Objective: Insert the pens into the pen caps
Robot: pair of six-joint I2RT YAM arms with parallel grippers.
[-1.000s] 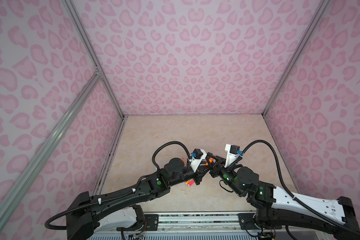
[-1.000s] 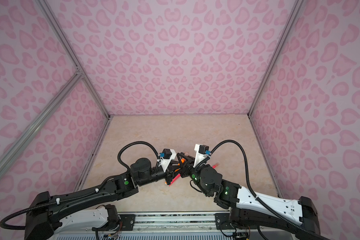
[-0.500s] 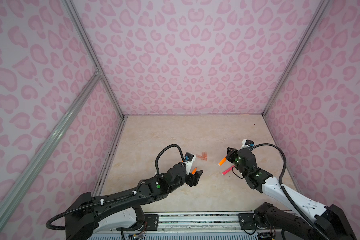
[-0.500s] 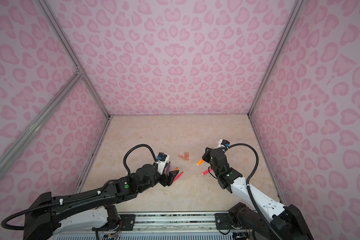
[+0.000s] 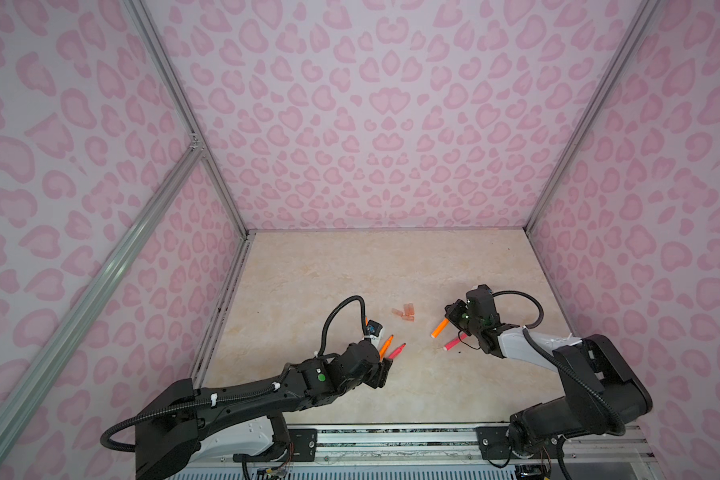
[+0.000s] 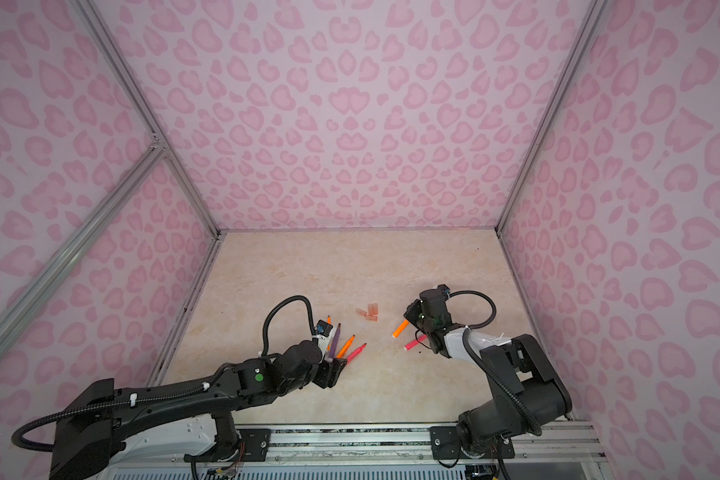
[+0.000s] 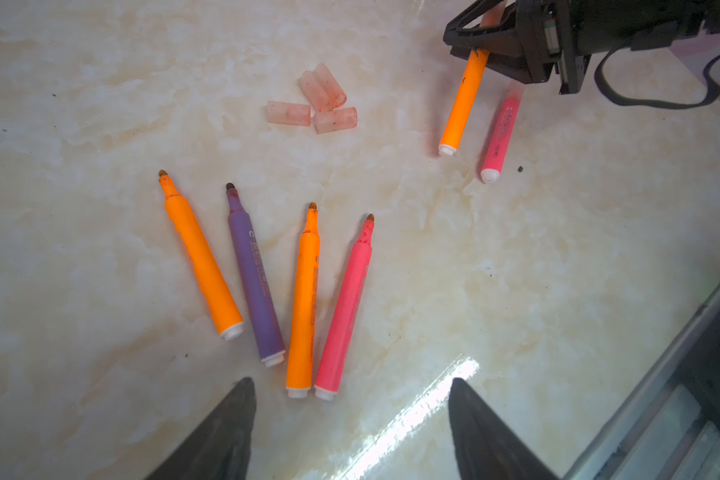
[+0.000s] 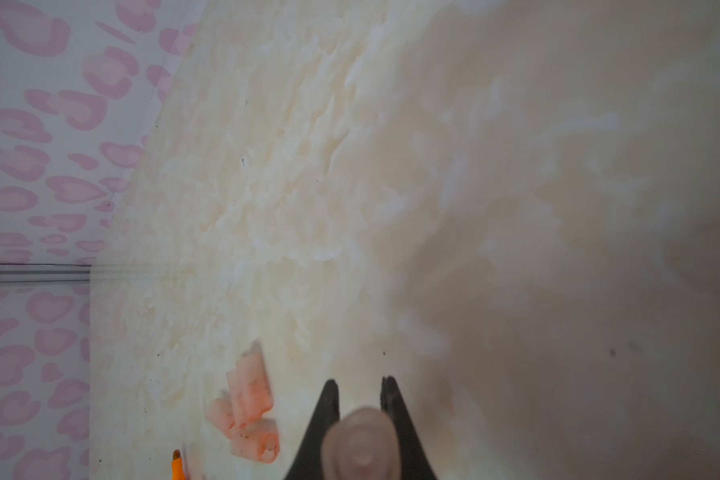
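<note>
Two orange pens (image 7: 200, 257) (image 7: 304, 299), a purple pen (image 7: 254, 274) and a pink pen (image 7: 344, 307) lie uncapped, fanned out on the table just ahead of my left gripper (image 7: 350, 399). Its jaws are open and hold nothing. In both top views that gripper (image 5: 385, 365) (image 6: 335, 370) hovers at the pens' butt ends. Several loose pen caps (image 7: 316, 99) (image 5: 406, 313) (image 6: 371, 312) lie in a cluster mid-table. My right gripper (image 5: 454, 316) (image 8: 360, 384) is shut on the capped end (image 8: 360, 444) of a third orange pen (image 7: 462, 108) (image 6: 400, 328), which slants down. A second pink pen (image 7: 497, 137) (image 5: 453, 343) lies beside it.
The marble-pattern table (image 5: 350, 270) is boxed in by pink patterned walls (image 5: 371, 124) on three sides. A metal rail (image 5: 391, 440) carrying both arm bases runs along the near edge. Black cables loop over each wrist.
A second ago both grippers met at mid-table on one orange pen. The left gripper has opened and drawn back to the near left. The right gripper has carried the pen off to the right.
</note>
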